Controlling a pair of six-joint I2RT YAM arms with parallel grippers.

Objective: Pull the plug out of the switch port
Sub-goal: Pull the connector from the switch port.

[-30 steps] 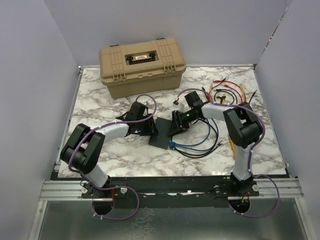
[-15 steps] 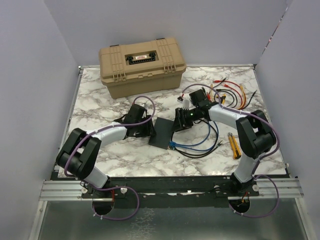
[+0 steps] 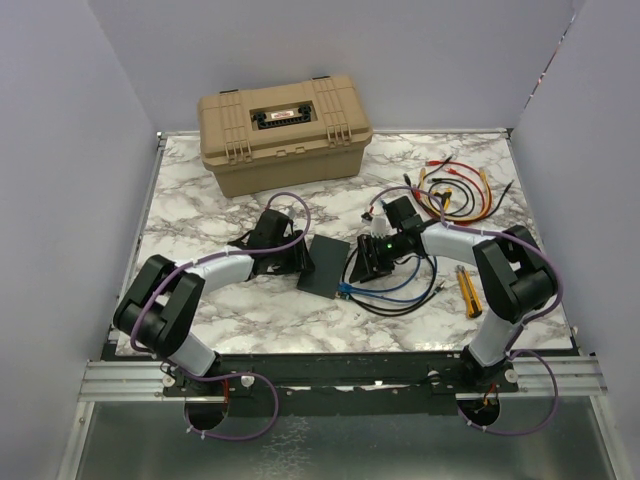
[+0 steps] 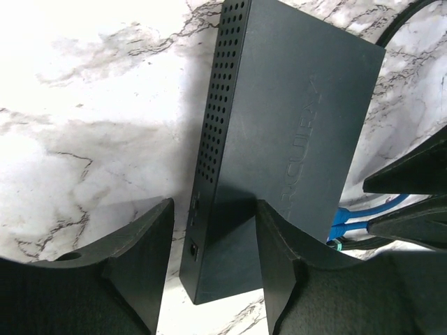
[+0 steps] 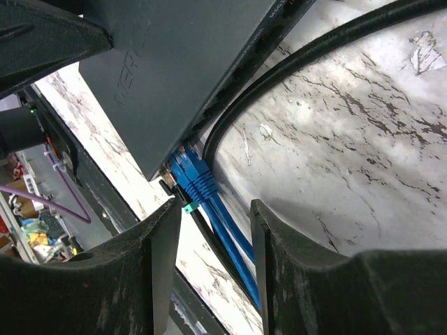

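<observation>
- On the near middle of the marble table (image 3: 200,300), between the two grippers: the switch (image 3: 328,265), flat on its underside, port edge towards the arm bases.
- At its near left corner: the left gripper (image 4: 213,206), jaws about half parted, straddling that corner. One finger (image 4: 140,258) stands clear of the vented side wall with bare table between; the other finger (image 4: 279,272) overlaps the top face. Shows no clamp on anything.
- At its right side: the right gripper (image 5: 214,204), jaws likewise about half parted, holding nothing, aimed at the port edge.
- Beyond those fingertips, untouched: two blue plugs (image 5: 190,171), seated side by side in the ports, and just beside them a black plug (image 5: 183,202) with a green tab.
- Along the switch's right flank: a thick black cable (image 5: 293,70), curving away over the marble.
- Right of the switch: loose loops of blue and black cables (image 3: 400,285), then a yellow utility knife (image 3: 468,290) near the right arm.
- Farther back on the right: a bundle of red, yellow and black leads (image 3: 455,190).
- Farthest, near the back wall: a tan toolbox (image 3: 285,132), lid shut.
</observation>
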